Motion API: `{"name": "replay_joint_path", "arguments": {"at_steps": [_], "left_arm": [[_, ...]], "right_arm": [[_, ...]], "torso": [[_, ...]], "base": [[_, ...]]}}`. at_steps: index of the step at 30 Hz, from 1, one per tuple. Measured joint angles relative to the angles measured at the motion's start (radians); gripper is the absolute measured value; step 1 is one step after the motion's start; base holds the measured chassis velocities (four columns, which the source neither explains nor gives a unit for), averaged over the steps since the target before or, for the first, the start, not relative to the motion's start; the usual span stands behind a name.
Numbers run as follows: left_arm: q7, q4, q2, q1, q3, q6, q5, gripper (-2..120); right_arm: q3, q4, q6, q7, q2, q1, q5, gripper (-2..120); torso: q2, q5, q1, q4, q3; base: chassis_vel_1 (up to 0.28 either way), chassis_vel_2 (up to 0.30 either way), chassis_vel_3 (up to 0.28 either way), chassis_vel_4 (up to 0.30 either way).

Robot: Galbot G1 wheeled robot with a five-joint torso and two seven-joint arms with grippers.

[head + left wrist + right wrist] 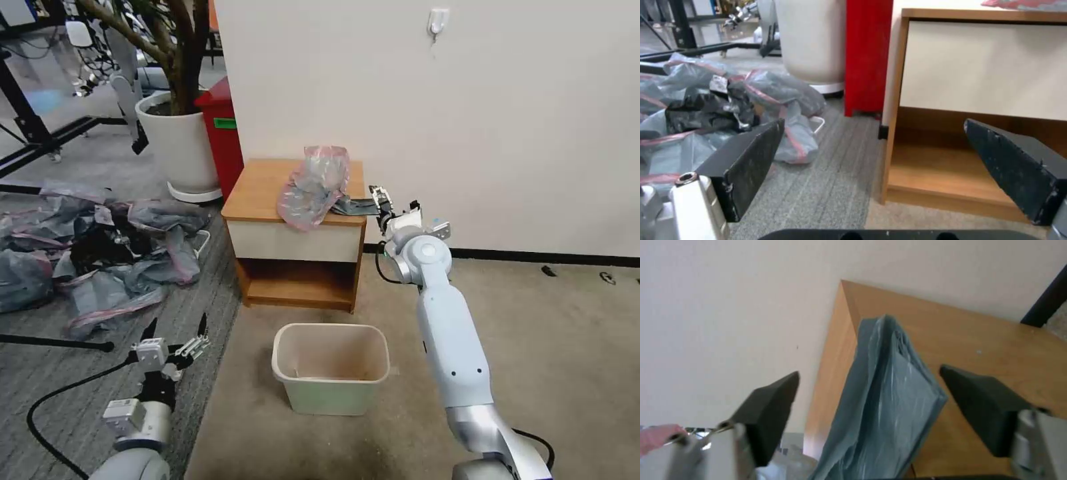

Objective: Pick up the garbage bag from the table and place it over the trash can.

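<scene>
The garbage bag lies crumpled on the wooden table, pink-banded mouth toward the front, and a flat grey tail reaches the table's right edge. My right gripper is at that edge. In the right wrist view it is open, and the grey tail lies between its fingers without being pinched. The cream trash can stands empty on the floor in front of the table. Low at the left, over the carpet, my left gripper hangs open and holds nothing.
A heap of similar grey-and-pink bags covers the floor at the left. A white plant pot and a red bin stand left of the table. A wall runs behind. The left wrist view faces the table's open shelf.
</scene>
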Motion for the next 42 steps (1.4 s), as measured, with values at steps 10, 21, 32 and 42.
{"name": "replay_joint_path", "arguments": {"at_steps": [10, 21, 32, 42], "left_arm": [[0.000, 0.009, -0.006, -0.001, -0.001, -0.007, 0.008, 100], [-0.001, 0.026, -0.014, -0.004, 0.001, -0.020, 0.023, 100], [-0.001, 0.041, -0.019, -0.011, 0.002, -0.023, 0.026, 100], [-0.001, 0.046, -0.018, -0.023, -0.001, -0.024, 0.027, 100]], "right_arm": [[0.002, -0.013, 0.006, 0.000, 0.016, 0.006, -0.018, 44], [0.003, -0.016, 0.015, -0.001, 0.011, 0.005, -0.030, 4], [-0.001, 0.005, 0.021, -0.001, -0.010, -0.013, -0.033, 0], [-0.023, 0.272, -0.011, 0.096, -0.082, -0.166, 0.018, 0]], "torso": [[0.000, 0.0000, 0.000, 0.0000, 0.000], [0.000, 0.0001, 0.000, 0.0000, 0.000], [0.000, 0.0001, 0.000, 0.0000, 0.000], [0.000, 0.0001, 0.000, 0.0000, 0.000]], "base": [[0.000, 0.000, 0.000, 0.000], [0.000, 0.000, 0.000, 0.000], [0.000, 0.000, 0.000, 0.000], [0.000, 0.000, 0.000, 0.000]]}}
